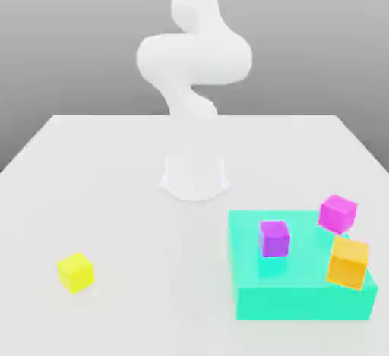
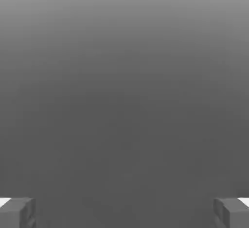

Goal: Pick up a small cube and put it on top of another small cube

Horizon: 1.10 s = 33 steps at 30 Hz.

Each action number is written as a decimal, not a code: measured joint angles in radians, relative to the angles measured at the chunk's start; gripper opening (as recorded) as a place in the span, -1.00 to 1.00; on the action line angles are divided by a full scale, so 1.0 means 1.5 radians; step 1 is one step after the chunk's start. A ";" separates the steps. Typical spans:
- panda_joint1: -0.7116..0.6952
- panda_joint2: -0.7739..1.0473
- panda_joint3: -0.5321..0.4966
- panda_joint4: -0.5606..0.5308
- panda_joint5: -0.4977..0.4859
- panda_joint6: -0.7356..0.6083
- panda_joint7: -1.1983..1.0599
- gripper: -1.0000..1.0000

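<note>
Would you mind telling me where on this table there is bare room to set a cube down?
The widest bare stretch of table lies between the arm's base and the yellow cube, and along the whole far edge. The front strip between the yellow cube and the teal block is free too. It is crowded on the teal block, where the purple cube, magenta cube and orange cube cluster.

We see a smooth, matte white robot arm (image 1: 194, 62) built of rounded, tubular segments that swell into bulbous joints, with no visible seams, cables, screws or markings on its surface. Its base is a plain white cylinder (image 1: 194, 174) with a slightly flared foot. On the claw (image 2: 124, 212) we see two blocky, dark grey fingertips (image 2: 17, 212) with squared edges, each topped by a small white patch.
</note>
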 joint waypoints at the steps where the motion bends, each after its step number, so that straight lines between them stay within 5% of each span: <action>1: -0.002 0.027 -0.013 -0.012 0.005 0.015 0.002 0.00; 22: -0.135 0.532 -0.186 -0.238 0.076 0.303 0.060 0.00; 30: -0.233 0.695 -0.070 -0.216 0.186 0.425 -0.019 0.00; 31: -0.242 0.705 -0.059 -0.213 0.193 0.434 -0.024 -1.00; 33: -0.242 0.705 -0.059 -0.213 0.193 0.434 -0.024 -1.00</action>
